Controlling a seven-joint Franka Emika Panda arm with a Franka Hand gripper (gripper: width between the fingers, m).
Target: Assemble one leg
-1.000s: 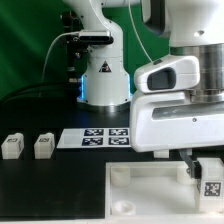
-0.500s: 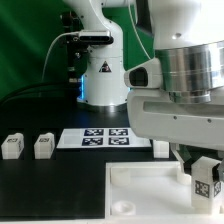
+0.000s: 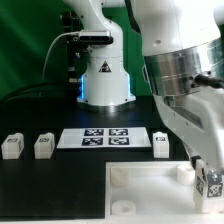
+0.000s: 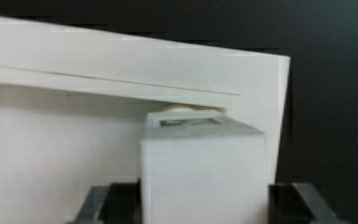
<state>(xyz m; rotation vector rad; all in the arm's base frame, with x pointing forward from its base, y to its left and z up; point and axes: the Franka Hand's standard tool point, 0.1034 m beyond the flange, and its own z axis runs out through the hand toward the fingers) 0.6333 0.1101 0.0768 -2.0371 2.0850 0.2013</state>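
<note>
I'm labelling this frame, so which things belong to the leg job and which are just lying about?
In the job: the held leg, the gripper shut on it, the tabletop.
Lying about: three spare legs, the marker board.

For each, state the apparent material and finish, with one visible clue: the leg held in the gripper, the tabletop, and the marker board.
The leg: probably plastic, matt white; chunky moulded block with crisp edges.
The tabletop: seemingly the same matt white plastic; thick uniform slab, no grain.
The marker board: thin flat white sheet with printed black tags; card or plastic, cannot tell.
</note>
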